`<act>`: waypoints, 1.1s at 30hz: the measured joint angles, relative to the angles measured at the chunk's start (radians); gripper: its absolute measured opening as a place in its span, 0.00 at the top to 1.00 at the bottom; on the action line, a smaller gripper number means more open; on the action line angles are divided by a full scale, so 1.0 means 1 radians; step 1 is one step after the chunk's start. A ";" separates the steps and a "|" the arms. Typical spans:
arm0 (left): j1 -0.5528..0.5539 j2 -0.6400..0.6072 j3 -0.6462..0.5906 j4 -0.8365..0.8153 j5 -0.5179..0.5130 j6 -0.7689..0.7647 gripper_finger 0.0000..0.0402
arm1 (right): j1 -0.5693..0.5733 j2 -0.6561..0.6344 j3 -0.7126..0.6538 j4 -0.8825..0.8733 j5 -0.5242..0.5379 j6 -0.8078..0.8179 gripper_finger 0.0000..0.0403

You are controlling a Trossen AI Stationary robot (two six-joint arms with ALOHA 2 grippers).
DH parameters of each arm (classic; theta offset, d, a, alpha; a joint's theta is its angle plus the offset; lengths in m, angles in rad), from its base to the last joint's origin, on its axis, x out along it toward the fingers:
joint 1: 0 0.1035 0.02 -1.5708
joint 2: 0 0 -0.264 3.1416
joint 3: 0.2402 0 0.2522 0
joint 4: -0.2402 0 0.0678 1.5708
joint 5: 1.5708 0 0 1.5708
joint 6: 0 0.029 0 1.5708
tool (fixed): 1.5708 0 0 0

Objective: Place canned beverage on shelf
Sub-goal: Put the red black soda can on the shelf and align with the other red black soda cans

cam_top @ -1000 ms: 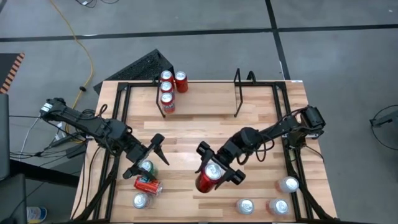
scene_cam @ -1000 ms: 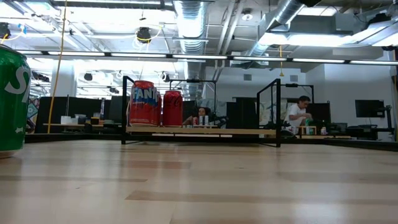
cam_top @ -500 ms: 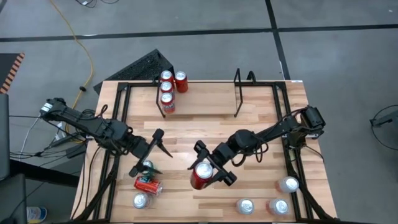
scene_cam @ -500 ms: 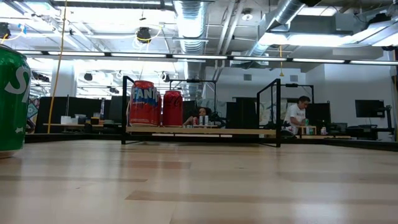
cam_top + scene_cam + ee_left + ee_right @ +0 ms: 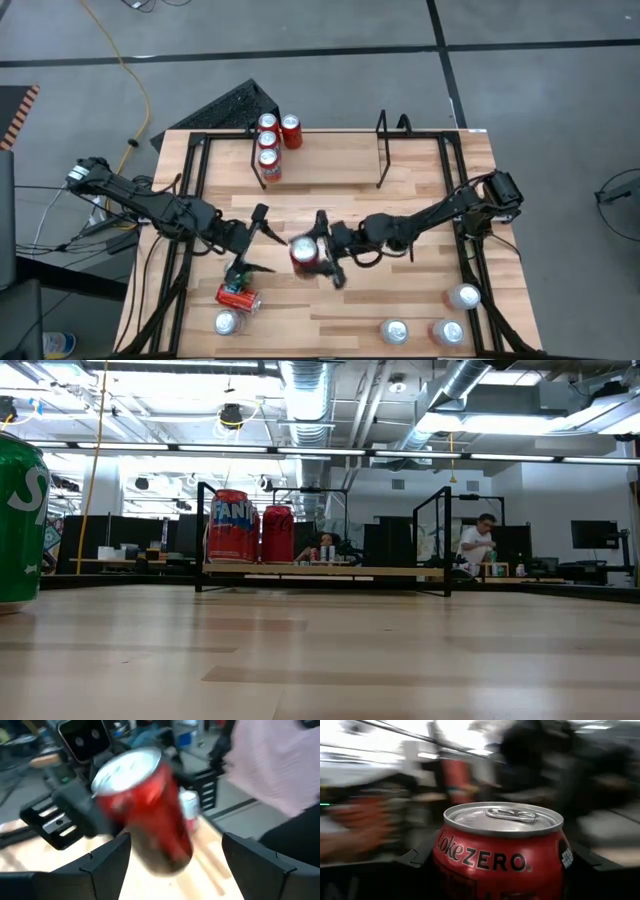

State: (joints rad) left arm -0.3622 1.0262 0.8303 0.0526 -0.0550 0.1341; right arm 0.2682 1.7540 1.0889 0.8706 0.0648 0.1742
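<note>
Right gripper [image 5: 318,252] clamps red Coke Zero can [image 5: 305,252] mid-table. Left gripper [image 5: 252,243] spread wide, empty, at can's 9 o'clock. Shelf [image 5: 323,150] at 12 o'clock holds 4 cans [image 5: 271,143].

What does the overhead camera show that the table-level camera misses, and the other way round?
Only the high view shows both arms: the right gripper shut on a red Coke Zero can at mid-table, the open left gripper facing it, a red can on its side and several silver-topped cans along the near edge. Only the low view shows a green can close up and people in the room behind. Both show the shelf with red cans standing at one end.
</note>
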 joint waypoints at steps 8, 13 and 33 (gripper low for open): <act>-0.002 0.004 0.000 -0.080 -0.259 0.030 0.26 | 0.018 0.001 0.000 -0.209 0.513 -0.015 0.33; 0.004 0.004 0.000 -0.088 -0.406 0.063 0.26 | 0.028 0.001 0.000 -0.332 0.728 0.027 0.33; 0.058 0.008 0.001 0.001 -0.288 0.094 0.26 | 0.046 0.002 0.000 -0.429 0.766 -0.183 0.33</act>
State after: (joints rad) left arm -0.3045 1.0345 0.8308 0.0536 -0.3430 0.2281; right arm 0.3144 1.7557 1.0889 0.4414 0.8306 -0.0091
